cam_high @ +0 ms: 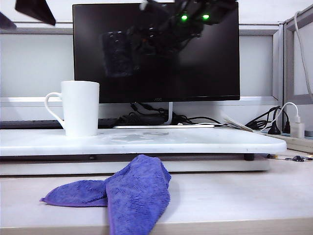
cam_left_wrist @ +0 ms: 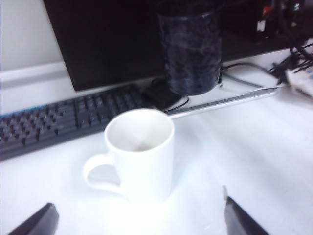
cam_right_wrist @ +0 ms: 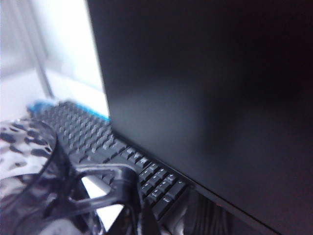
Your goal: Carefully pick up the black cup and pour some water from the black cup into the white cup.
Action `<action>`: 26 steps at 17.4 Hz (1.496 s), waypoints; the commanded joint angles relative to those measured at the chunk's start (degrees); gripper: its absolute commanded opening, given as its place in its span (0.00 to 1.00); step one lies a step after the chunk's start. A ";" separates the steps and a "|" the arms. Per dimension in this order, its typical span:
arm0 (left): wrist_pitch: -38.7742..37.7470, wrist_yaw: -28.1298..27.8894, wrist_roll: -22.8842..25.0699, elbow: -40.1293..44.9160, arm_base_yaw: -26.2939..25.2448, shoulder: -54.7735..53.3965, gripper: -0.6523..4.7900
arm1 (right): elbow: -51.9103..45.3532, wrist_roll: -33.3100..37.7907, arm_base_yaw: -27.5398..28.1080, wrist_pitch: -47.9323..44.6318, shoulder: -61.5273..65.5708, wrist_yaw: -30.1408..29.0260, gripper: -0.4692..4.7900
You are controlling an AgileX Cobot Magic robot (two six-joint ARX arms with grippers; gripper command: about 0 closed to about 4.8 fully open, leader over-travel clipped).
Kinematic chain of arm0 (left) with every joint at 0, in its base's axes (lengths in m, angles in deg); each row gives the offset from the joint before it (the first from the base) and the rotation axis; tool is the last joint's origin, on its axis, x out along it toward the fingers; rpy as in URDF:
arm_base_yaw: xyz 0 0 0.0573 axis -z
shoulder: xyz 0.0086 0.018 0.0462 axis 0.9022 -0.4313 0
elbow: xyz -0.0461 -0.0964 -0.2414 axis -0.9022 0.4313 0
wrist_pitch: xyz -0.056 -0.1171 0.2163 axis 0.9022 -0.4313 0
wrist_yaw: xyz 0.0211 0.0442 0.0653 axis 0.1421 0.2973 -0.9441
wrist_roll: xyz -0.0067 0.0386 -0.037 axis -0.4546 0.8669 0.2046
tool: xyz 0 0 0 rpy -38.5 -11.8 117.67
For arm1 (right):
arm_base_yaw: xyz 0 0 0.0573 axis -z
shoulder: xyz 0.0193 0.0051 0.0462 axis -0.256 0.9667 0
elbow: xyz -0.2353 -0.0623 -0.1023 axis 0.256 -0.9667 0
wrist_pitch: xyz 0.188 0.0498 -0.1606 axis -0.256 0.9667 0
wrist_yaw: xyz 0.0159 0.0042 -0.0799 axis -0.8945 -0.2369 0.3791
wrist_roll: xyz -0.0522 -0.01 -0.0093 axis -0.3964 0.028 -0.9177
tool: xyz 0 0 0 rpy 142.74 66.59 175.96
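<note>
Right gripper [cam_high: 146,41] clamped on handle of small smoky-black faceted glass cup [cam_high: 117,54], aloft to the right of tall white ceramic mug [cam_high: 79,107]. Left gripper [cam_left_wrist: 139,218] jaws apart beside mug.

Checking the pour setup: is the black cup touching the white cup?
Apart. The left wrist view shows the black cup held in the air above and behind the white cup, with keyboard off to the left.

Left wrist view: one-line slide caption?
Left gripper, jaws open, hovers short of the white cup while the right gripper holds the black cup raised before the monitor.
</note>
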 commanded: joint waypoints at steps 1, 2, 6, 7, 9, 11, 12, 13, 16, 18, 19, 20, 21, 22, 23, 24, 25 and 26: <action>0.22 0.39 -0.17 -0.09 -0.13 -1.70 1.00 | 0.98 -9.70 -2.21 0.42 -0.28 1.64 0.08; -0.02 0.61 -0.20 -0.09 -0.13 -2.10 1.00 | 1.07 -11.34 -2.60 1.40 -0.28 2.49 0.08; -0.26 1.75 -0.24 -0.11 -0.13 -2.14 1.00 | 1.14 -17.53 -4.35 4.02 -0.31 7.72 0.08; -0.28 1.75 -0.31 -0.09 -0.13 -2.14 1.00 | 1.16 -18.05 -4.50 4.02 -0.31 7.89 0.08; -0.31 1.79 -0.44 -0.09 -0.13 -2.14 1.00 | 1.16 -18.80 -4.59 4.20 -0.31 8.81 0.08; -0.33 1.84 -0.42 -0.09 -0.13 -2.14 1.00 | 1.16 -22.03 -4.70 5.22 -0.31 9.94 0.08; -0.35 1.81 -0.42 -0.09 -0.13 -2.14 1.00 | 1.16 -24.44 -4.92 6.01 -0.31 11.10 0.08; -0.35 1.81 -0.42 -0.09 -0.13 -2.14 1.00 | 1.16 -26.73 -4.96 6.40 -0.31 11.41 0.08; -0.35 1.68 -0.42 -0.09 -0.13 -2.14 1.00 | 1.16 -30.53 -5.51 6.80 -0.35 14.08 0.08; -0.35 1.66 -0.39 -0.09 -0.13 -2.14 1.00 | 1.16 -33.03 -6.40 6.75 -0.39 14.93 0.08; -0.37 1.68 -0.39 -0.09 -0.13 -2.14 1.00 | 1.16 -33.70 -6.67 6.78 -0.39 14.95 0.08; -0.46 1.68 -0.39 -0.09 -0.13 -2.14 1.00 | 1.16 -33.70 -6.84 6.78 -0.39 14.95 0.08; -0.59 1.68 -0.39 -0.09 -0.13 -2.14 1.00 | 1.16 -34.14 -6.91 6.78 -0.39 15.37 0.08; -0.94 1.66 -0.39 -0.09 -0.13 -2.14 1.00 | 1.16 -36.54 -7.43 6.80 -0.42 16.98 0.08; -1.22 1.68 -0.39 -0.09 -0.13 -2.14 1.00 | 1.18 -36.70 -7.48 6.80 -0.44 17.14 0.08; -1.46 1.66 -0.39 -0.09 -0.13 -2.14 1.00 | 1.18 -36.83 -7.48 6.82 -0.44 17.53 0.08; -1.68 1.66 -0.39 -0.09 -0.13 -2.14 1.00 | 1.18 -37.75 -7.48 6.95 -0.44 17.51 0.08; -2.14 1.66 -0.37 -0.09 -0.13 -2.14 1.00 | 1.18 -38.34 -7.48 6.99 -0.44 17.49 0.08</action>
